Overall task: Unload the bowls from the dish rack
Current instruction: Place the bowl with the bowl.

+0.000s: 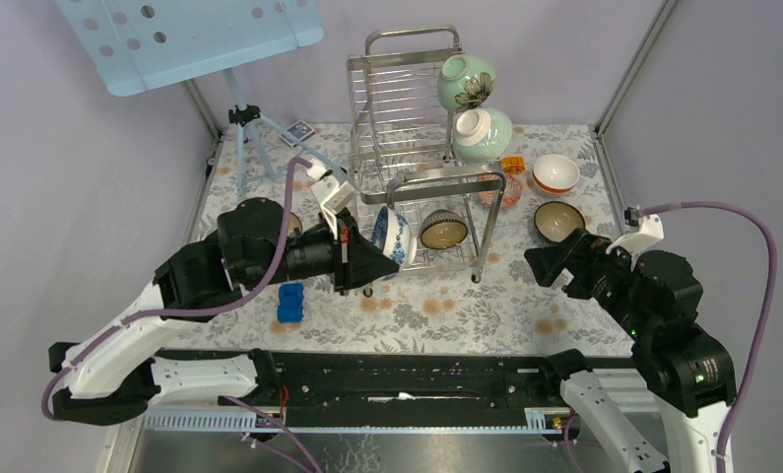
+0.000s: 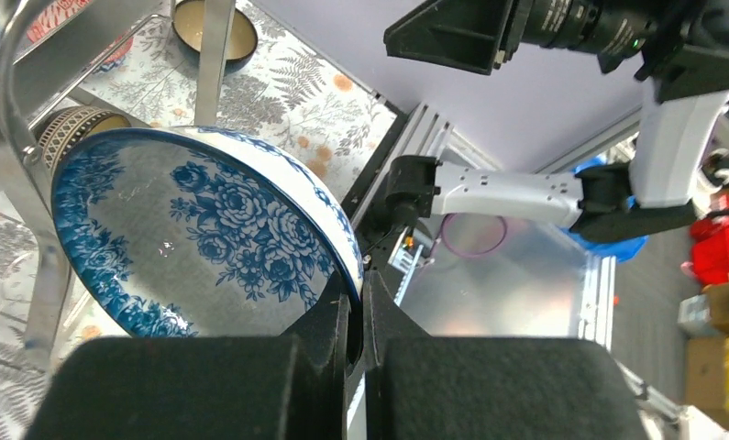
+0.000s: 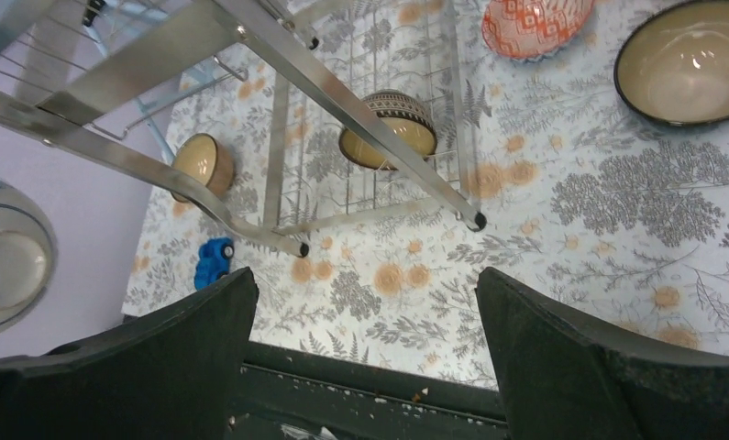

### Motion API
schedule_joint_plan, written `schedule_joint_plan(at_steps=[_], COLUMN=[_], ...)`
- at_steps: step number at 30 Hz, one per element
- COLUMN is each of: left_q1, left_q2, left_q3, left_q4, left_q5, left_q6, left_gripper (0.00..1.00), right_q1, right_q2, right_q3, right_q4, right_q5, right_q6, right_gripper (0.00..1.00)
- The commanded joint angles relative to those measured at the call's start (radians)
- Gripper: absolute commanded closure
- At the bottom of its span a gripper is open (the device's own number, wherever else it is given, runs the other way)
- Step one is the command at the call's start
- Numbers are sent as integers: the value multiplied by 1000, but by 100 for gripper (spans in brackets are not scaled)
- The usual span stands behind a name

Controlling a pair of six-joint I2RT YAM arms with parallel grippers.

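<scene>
My left gripper (image 1: 375, 258) (image 2: 356, 293) is shut on the rim of a blue-and-white bowl (image 1: 393, 236) (image 2: 195, 229), which is held in the air, clear of the dish rack's (image 1: 407, 148) lower tier. A brown banded bowl (image 1: 443, 229) (image 3: 388, 128) lies in that tier. Two pale green bowls (image 1: 466, 81) (image 1: 483, 133) sit on the upper tier. On the table are an orange-white bowl (image 1: 555, 173), a dark bowl (image 1: 558, 221) (image 3: 690, 62) and a red-patterned bowl (image 1: 506, 192) (image 3: 535, 23). My right gripper (image 1: 550, 264) (image 3: 365, 293) hangs open over the cloth, right of the rack.
A tan bowl (image 3: 204, 162) sits left of the rack, half hidden behind my left arm in the top view. A blue toy car (image 1: 290, 303) lies near the front edge. A pale blue perforated stand (image 1: 190, 34) on a tripod stands at the back left.
</scene>
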Motion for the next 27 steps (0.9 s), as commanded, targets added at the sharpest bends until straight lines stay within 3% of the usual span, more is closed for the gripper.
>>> schedule_joint_plan(at_steps=[1, 3, 7, 10, 20, 27], left_q1=[-97, -179, -446, -567, -678, -766], left_q2=[42, 85, 176, 231, 263, 280], left_q3=[135, 163, 177, 138, -107, -322], left_q4=[-31, -65, -141, -171, -170, -135], left_q5=[-140, -218, -474, -592, -719, -707], left_q6=[157, 205, 317, 384, 538, 700], left_gripper=[100, 100, 100, 100, 100, 100], right_q1=[7, 7, 7, 7, 20, 69], right_q2=[13, 14, -8, -19, -19, 13], right_q3=[3, -24, -64, -93, -159, -238], right_q4=[-103, -122, -131, -131, -104, -112], right_q5=[3, -2, -15, -40, -171, -219], right_q6=[-48, -55, -63, -68, -101, -146], right_gripper=[4, 4, 4, 4, 6, 9])
